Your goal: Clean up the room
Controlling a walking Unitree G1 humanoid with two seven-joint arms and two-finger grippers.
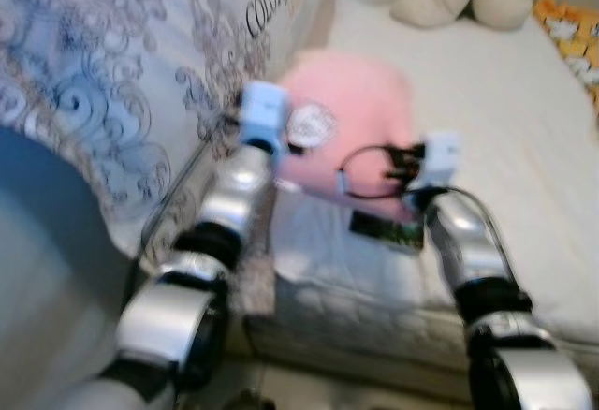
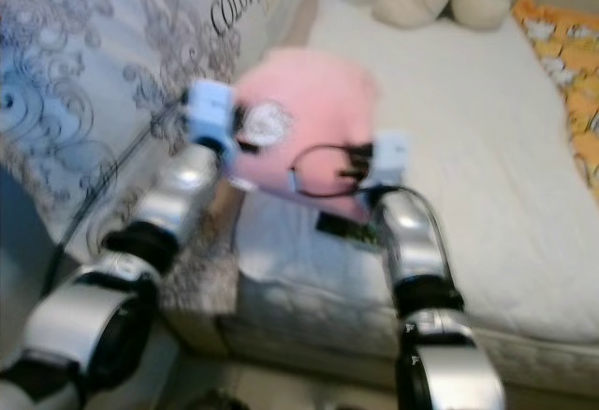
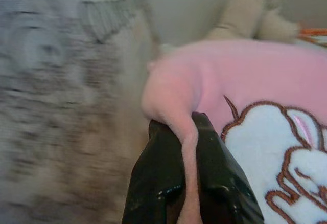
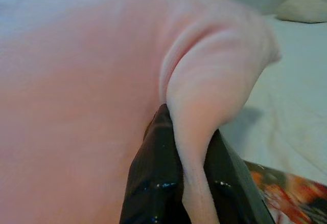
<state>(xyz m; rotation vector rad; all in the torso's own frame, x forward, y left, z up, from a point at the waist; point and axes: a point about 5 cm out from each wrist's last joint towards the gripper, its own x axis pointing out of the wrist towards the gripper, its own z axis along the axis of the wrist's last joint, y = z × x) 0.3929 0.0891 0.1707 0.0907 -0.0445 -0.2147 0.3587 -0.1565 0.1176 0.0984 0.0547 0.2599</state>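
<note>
Over the near edge of the bed (image 1: pixel 524 148), both silver arms are stretched forward. A pink pillow (image 1: pixel 351 110) is held between them, its length running arm to arm. An edge fold is clamped by the left gripper (image 3: pixel 186 183) and by the right gripper (image 4: pixel 191 183), jaws closed.

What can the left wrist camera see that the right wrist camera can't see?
Left wrist view: a white patch with brown stitching sewn on the pink pillow, a beige stuffed toy behind it, and blurry grey patterned fabric beside it.

Right wrist view: the white bed sheet under the pillow's corner, plus something dark with orange and red on it; it is too blurred to name.

Both: two black fingers shut on a pinched fold of that pink pillow.
</note>
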